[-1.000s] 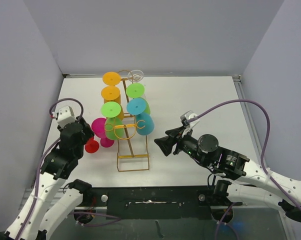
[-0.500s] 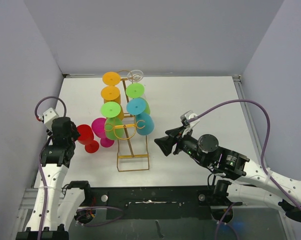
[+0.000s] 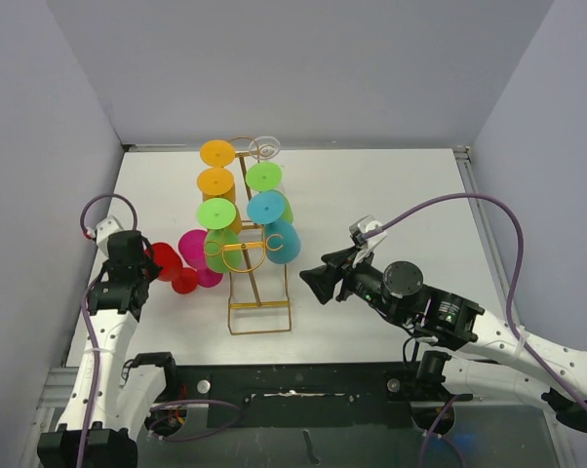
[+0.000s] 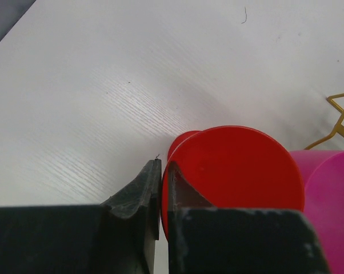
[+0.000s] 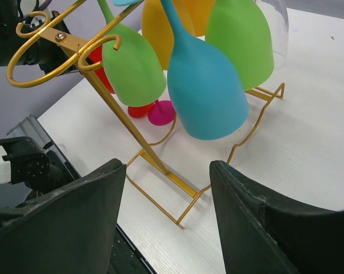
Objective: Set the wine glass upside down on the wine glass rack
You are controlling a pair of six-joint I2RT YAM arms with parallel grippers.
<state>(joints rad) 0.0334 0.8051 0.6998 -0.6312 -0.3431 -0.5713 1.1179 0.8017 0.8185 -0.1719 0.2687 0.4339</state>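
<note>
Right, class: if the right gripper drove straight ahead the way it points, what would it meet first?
Probably the blue glass hanging on the wine glass rack, or the rack's upper part; depth is unclear.

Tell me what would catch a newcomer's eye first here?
The gold wire rack mid-table, hung with upside-down orange, green and blue glasses. Next, the red wine glass at its left, its edge pinched in the left gripper, while the right gripper faces the rack, open.
</note>
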